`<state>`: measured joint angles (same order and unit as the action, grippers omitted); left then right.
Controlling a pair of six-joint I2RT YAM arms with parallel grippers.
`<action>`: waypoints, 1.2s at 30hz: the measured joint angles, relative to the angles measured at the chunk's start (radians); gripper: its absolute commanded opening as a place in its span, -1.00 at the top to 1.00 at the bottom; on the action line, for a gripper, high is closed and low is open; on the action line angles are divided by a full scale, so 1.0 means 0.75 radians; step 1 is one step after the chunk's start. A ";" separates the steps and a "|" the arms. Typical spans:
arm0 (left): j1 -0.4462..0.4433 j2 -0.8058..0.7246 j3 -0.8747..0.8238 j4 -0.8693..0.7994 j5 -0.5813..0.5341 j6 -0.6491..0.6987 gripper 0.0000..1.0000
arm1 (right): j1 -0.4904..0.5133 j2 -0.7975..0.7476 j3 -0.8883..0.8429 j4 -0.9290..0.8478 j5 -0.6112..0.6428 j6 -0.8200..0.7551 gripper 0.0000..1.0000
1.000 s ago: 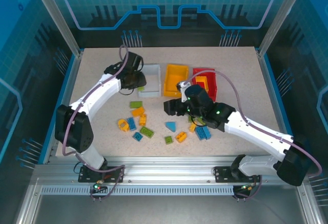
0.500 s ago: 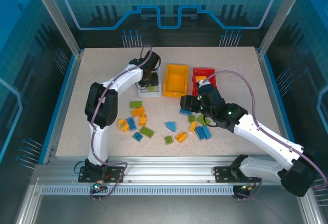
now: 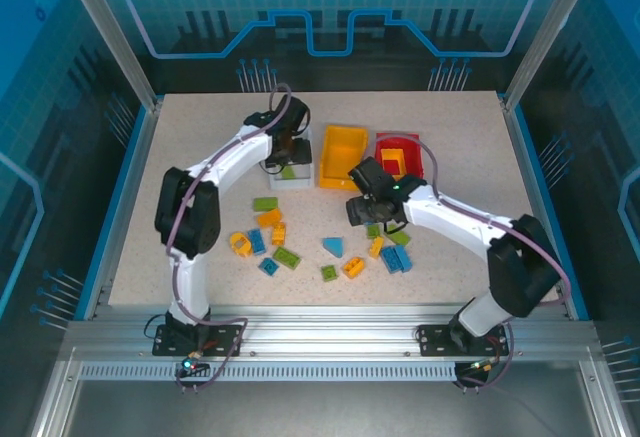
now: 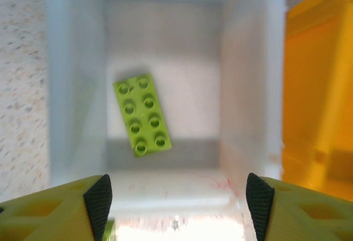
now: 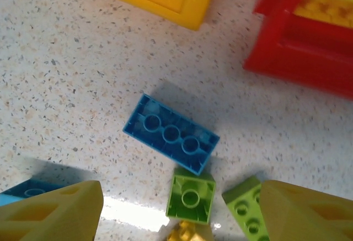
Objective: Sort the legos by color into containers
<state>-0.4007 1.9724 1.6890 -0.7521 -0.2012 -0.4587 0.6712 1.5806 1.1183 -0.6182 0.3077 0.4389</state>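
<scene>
Speckled beige table (image 3: 460,127), blue-edged, set in an aluminium frame (image 3: 330,342) with blue see-through panels (image 3: 330,7) behind and at both sides. At the far middle, three bins in a row: white bin (image 4: 242,86) left, yellow bin (image 3: 340,147) middle, red bin (image 5: 298,42) right. Near of them, loose legos (image 3: 286,256) scattered between the two arms, green, blue and orange-yellow mixed.

Above the white bin, left gripper (image 4: 176,197), jaws spread wide, nothing between them. Down on the bin floor, one green brick (image 4: 142,114), flat, studs up, slightly askew. Just near of the yellow and red bins, right gripper (image 5: 179,197), jaws likewise wide, gripping nothing. Under it, a blue brick (image 5: 171,140) lying underside up, a small green cube (image 5: 190,199) just beside its near edge.

From above, much of the white bin covered by the left arm. In the red bin, a yellow piece (image 5: 328,4), blurred and cut by the picture edge. Behind one right finger, another blue piece (image 5: 30,187), mostly hidden. The right fingers do not touch the table.
</scene>
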 measured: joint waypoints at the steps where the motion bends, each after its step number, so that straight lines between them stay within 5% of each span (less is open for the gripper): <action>1: -0.005 -0.058 -0.043 0.011 0.006 -0.013 -0.50 | 0.000 0.026 0.025 -0.011 -0.001 -0.054 -0.54; 14: -0.267 -0.933 -0.679 0.173 0.151 -0.262 -0.60 | 0.000 0.363 0.313 -0.219 -0.024 -0.493 -0.56; 22: -0.354 -1.136 -0.783 0.172 0.161 -0.343 -0.61 | -0.003 0.515 0.380 -0.273 0.015 -0.569 -0.36; 36: -0.385 -1.234 -0.840 0.172 0.160 -0.369 -0.61 | -0.050 0.573 0.413 -0.282 -0.032 -0.611 0.40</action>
<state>-0.6891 1.0466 1.0592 -0.6231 -0.0814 -0.7357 0.6334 2.0106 1.4281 -0.8295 0.2840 -0.0196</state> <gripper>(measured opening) 0.805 0.336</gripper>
